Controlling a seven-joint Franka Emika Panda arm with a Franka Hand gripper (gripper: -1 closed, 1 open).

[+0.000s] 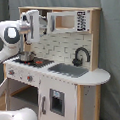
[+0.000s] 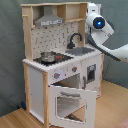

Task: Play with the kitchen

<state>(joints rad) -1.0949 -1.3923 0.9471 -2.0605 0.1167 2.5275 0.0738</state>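
Note:
The kitchen point(image 1: 90, 77) is a tall white and light-wood toy unit, seen in both exterior views point(image 2: 35, 80). A grey hood point(image 2: 47, 20) hangs over the stovetop point(image 2: 60, 58), where a small metal pot point(image 2: 48, 56) point(image 1: 26, 57) stands. The black faucet point(image 1: 80, 56) point(image 2: 75, 39) curves over the sink point(image 1: 68, 70). Knobs point(image 2: 56, 75) line the front, and the windowed oven door point(image 2: 70, 105) stands open, swung out to the side. My gripper point(image 1: 34, 20) is raised in front of the hood area, above the pot and apart from it.
The white arm point(image 2: 100, 25) reaches in from the second exterior view's right, level with the top shelf. An upper toy microwave point(image 1: 65, 21) and a lower cabinet door point(image 1: 56, 102) sit on the sink side. Grey curtains hang behind; the floor point(image 2: 112, 107) is wood.

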